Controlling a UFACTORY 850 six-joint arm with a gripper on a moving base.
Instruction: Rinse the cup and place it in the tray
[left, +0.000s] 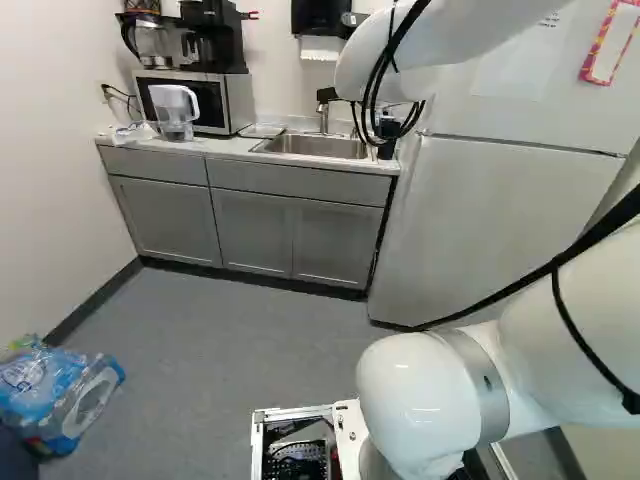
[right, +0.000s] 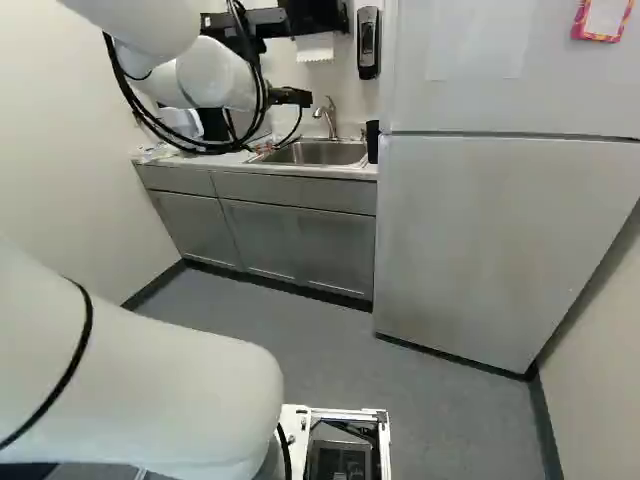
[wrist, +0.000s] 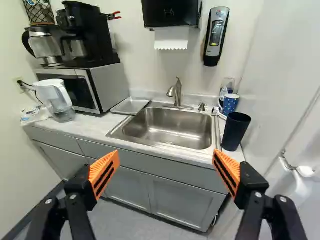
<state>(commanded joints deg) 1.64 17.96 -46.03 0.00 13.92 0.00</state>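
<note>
Dark cup (wrist: 236, 131): upright on the counter (wrist: 75, 132), just beside the sink (wrist: 167, 127), at the refrigerator (right: 480, 240) end. It is probably the one to rinse, though a patterned blue cup (wrist: 230, 103) behind it leaves some doubt.
Gripper (wrist: 165, 154): fingers spread wide, nothing between them, both cups ahead and off to one side.
Tray (wrist: 130, 106): lying flat at the far side of the sink, next to the microwave (wrist: 107, 86).
Step in hand: likely the approach; the dark cup is ungripped and the tray has no cup on it.
Risk at the grasp: the refrigerator leaves little side room, so an outer finger coming in askew could scrape it or knock the cup over — perhaps off the counter's front edge.
Risk at the rinse: the faucet (wrist: 176, 92) stands over the basin; a cup lifted too high could strike its spout, and wet walls could slip in a light grip.
Risk at the tray: a tilted release on its raised rim could topple the cup.
</note>
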